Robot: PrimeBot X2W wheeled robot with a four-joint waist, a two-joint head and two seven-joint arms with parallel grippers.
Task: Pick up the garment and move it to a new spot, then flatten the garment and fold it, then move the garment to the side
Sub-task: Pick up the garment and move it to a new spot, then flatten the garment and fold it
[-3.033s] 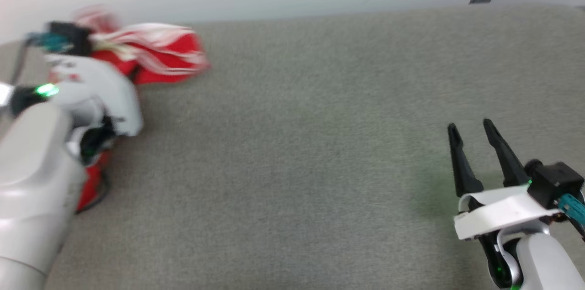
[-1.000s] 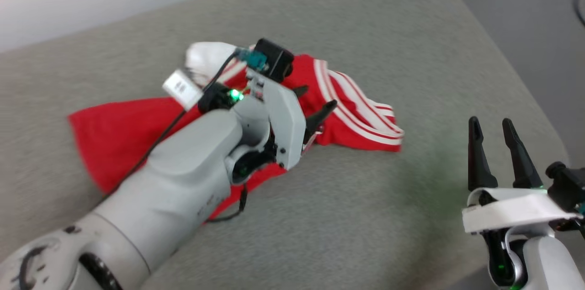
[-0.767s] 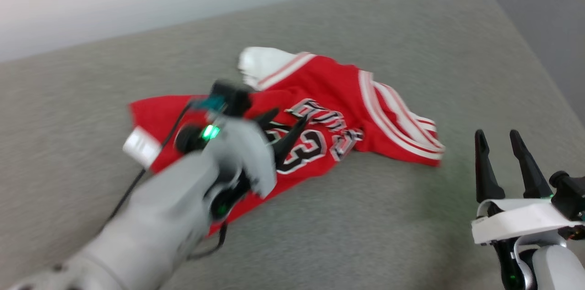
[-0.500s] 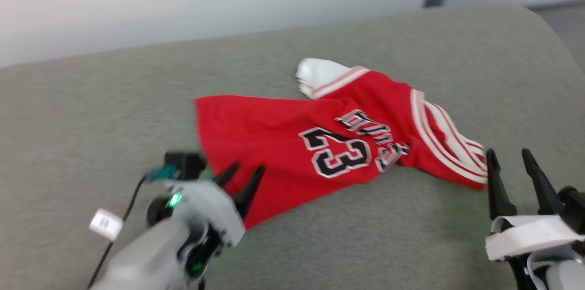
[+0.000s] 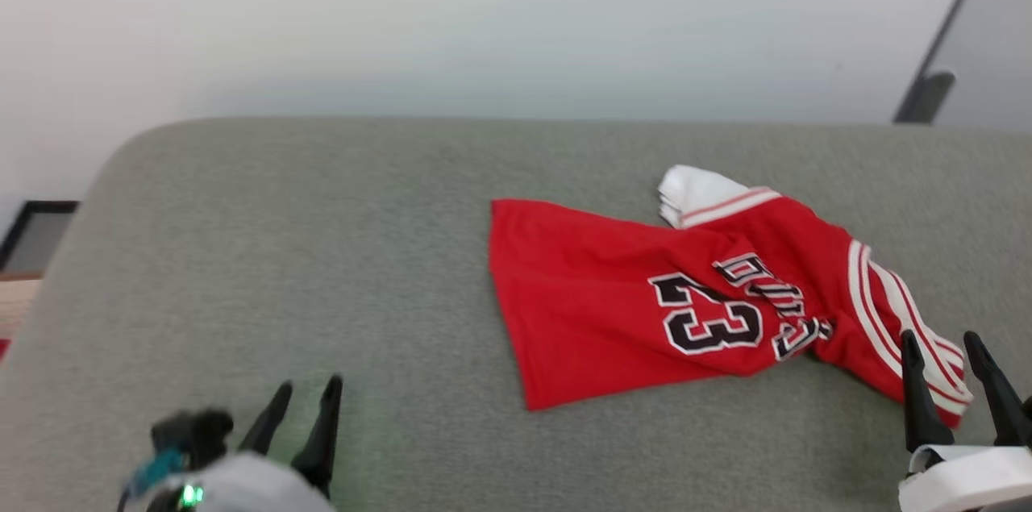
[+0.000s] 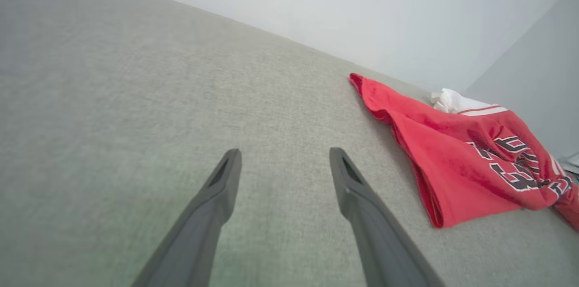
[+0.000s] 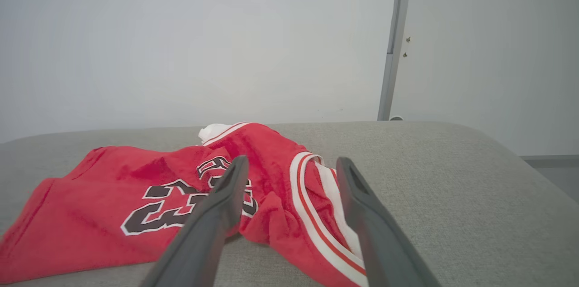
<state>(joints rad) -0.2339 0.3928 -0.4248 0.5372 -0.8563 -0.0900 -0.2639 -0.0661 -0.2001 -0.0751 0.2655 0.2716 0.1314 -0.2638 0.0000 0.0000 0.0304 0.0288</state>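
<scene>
1 garment (image 5: 645, 310), 2 grippers, L gripper (image 5: 308, 385), R gripper (image 5: 941, 337), 1 grey table (image 5: 322, 254)
</scene>
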